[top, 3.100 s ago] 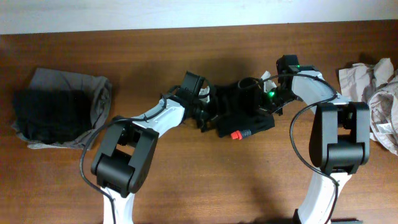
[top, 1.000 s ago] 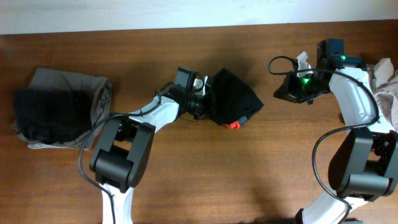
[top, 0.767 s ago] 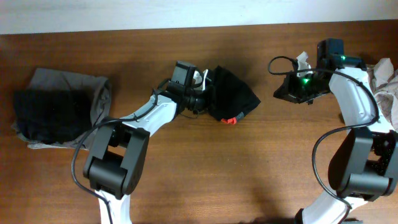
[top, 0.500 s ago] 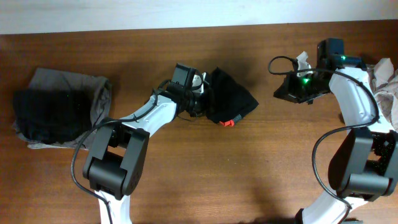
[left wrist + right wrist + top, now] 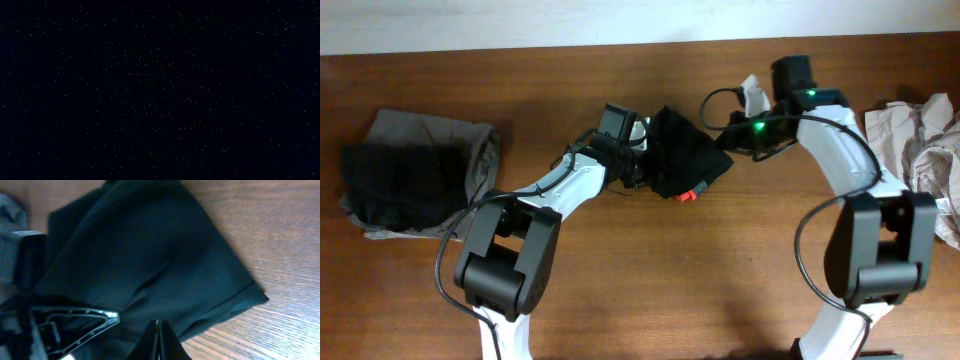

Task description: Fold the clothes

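Left pile: grey garment [image 5: 482,150] at the table's [image 5: 720,290] left end, a dark folded piece [image 5: 400,185] lying on top of it.
Left gripper [image 5: 645,162]: centre of the table, pressed into the left edge of the black garment [image 5: 685,155]; fingers lost against the dark cloth and the wrist view wholly black, so clasped or released cannot be told.
Black garment: bunched into a rough wedge at centre, flat on the wood, between the two grippers.
Red-orange tab [image 5: 690,192]: peeking out at the black garment's near edge.
Right gripper [image 5: 159,330]: clenched, tips pressed together with nothing seen between them, over the black garment's right side.
Right pile: crumpled beige clothes [image 5: 920,150] at the table's right end, well apart from the black garment.
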Controlling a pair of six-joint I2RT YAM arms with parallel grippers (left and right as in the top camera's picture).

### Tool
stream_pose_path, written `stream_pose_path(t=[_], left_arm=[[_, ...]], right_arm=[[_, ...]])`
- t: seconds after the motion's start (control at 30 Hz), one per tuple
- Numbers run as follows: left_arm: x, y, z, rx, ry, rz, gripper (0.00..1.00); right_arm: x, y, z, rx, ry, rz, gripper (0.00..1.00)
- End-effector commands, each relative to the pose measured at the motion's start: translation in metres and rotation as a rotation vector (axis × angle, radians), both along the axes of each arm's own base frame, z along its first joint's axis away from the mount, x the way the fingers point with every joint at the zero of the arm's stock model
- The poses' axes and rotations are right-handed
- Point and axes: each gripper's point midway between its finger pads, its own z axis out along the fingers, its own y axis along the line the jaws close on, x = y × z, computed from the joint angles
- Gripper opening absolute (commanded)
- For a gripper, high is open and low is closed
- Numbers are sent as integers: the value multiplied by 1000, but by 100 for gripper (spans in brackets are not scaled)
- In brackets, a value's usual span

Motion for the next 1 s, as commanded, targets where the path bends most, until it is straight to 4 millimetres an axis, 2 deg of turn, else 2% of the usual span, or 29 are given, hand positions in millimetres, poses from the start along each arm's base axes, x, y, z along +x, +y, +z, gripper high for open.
stream_pose_path(t=[0.0, 0.1, 0.17, 0.2, 0.23, 0.27, 0.3, 0.53, 0.7, 0.83, 0.97], left_arm=[[-3, 2, 7, 16, -19, -9, 1], [-4, 4, 5, 23, -8, -7, 4], [-6, 5, 3, 31, -1, -5, 11], [-7, 6, 2, 35, 8, -5, 17], [-9, 7, 1, 41, 21, -5, 34], [-11, 9, -1, 46, 32, -3, 57], [-13, 11, -3, 54, 48, 0, 97], [-24, 43, -11, 79, 197, 45, 99], [-25, 78, -7, 109, 242, 80, 99], [-13, 103, 11, 98, 185, 111, 99], [8, 111, 29, 79, 38, 95, 99]], right_arm=[[6, -7, -9, -26, 0, -9, 4], [4, -2, -10, -23, -13, 34, 4], [-1, 4, -11, -13, 4, 48, 4], [-4, 8, -12, -12, 14, 60, 4], [-7, 12, -12, -13, 20, 69, 4], [-8, 14, -12, -13, 21, 76, 4], [-9, 15, -13, -13, 23, 79, 4], [-11, 15, -13, -13, 32, 80, 4], [-16, 16, -14, -14, 57, 82, 4], [-17, 17, -14, -5, 58, 85, 4], [-24, 31, -12, 29, 78, 111, 4]])
